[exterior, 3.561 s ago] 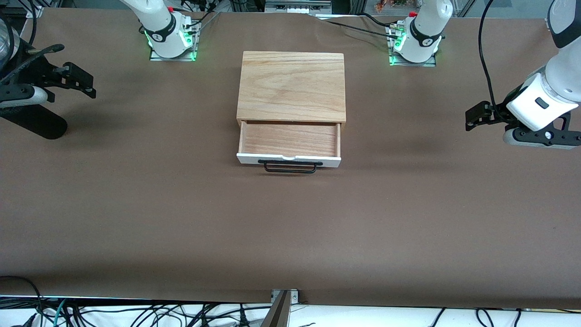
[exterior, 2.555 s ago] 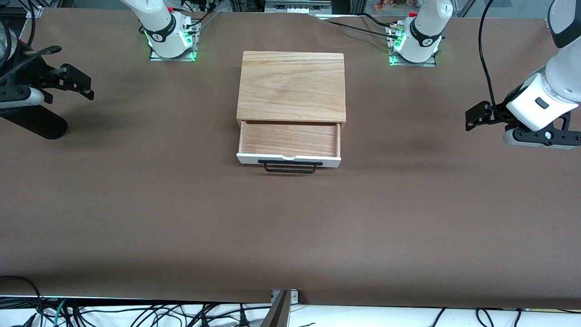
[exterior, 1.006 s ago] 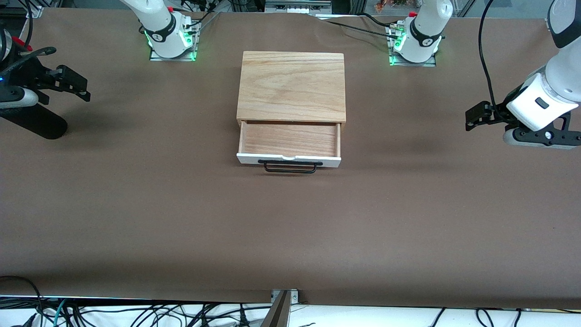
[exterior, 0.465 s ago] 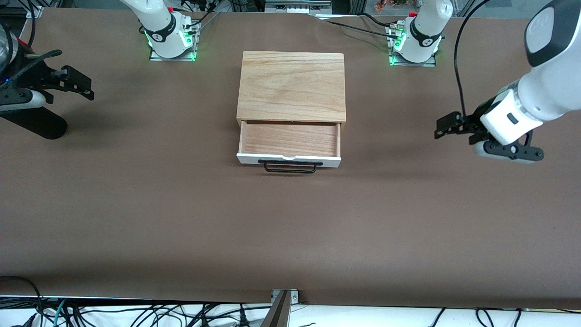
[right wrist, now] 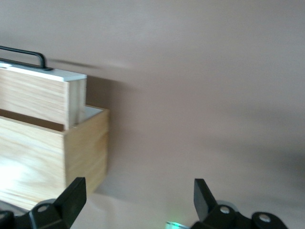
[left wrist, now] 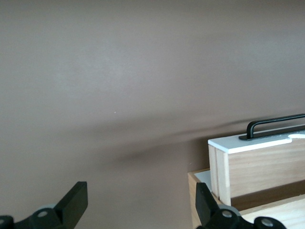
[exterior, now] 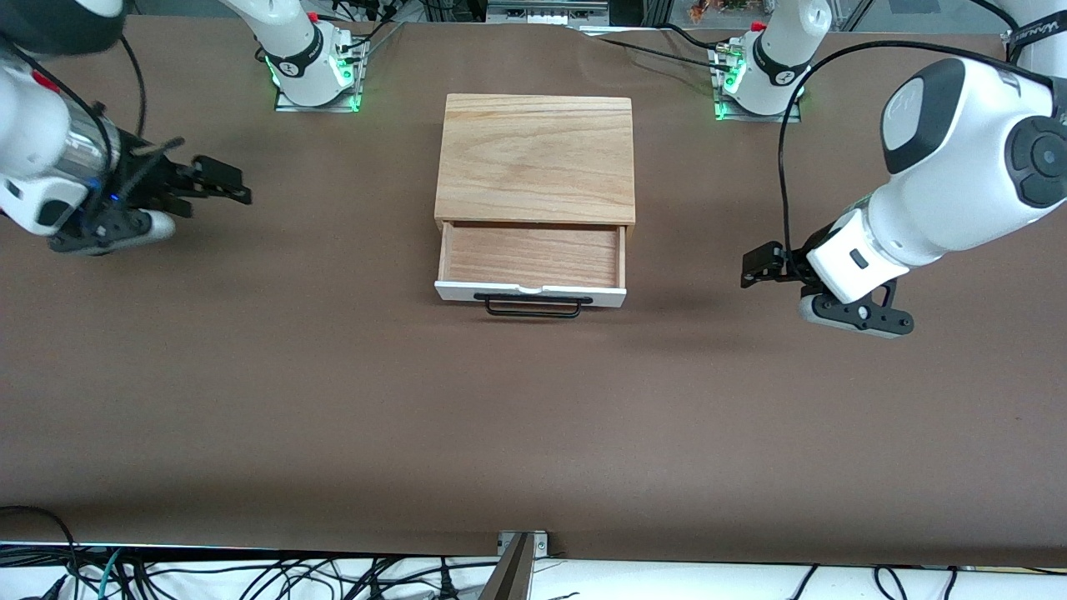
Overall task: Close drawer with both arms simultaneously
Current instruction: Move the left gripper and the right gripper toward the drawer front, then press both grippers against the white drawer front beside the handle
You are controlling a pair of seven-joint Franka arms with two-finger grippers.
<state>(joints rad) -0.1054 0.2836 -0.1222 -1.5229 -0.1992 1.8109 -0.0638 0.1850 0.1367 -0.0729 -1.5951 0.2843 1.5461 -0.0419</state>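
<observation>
Hovering over bare table (exterior: 533,417), our left gripper (exterior: 754,268) and right gripper (exterior: 225,179), fingers spread, flank the open drawer (exterior: 531,267); nothing between.

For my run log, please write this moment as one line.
drawer: open, empty | left end effector: open, over table toward left arm's end | right end effector: open, over table toward right arm's end | contact: none
</observation>
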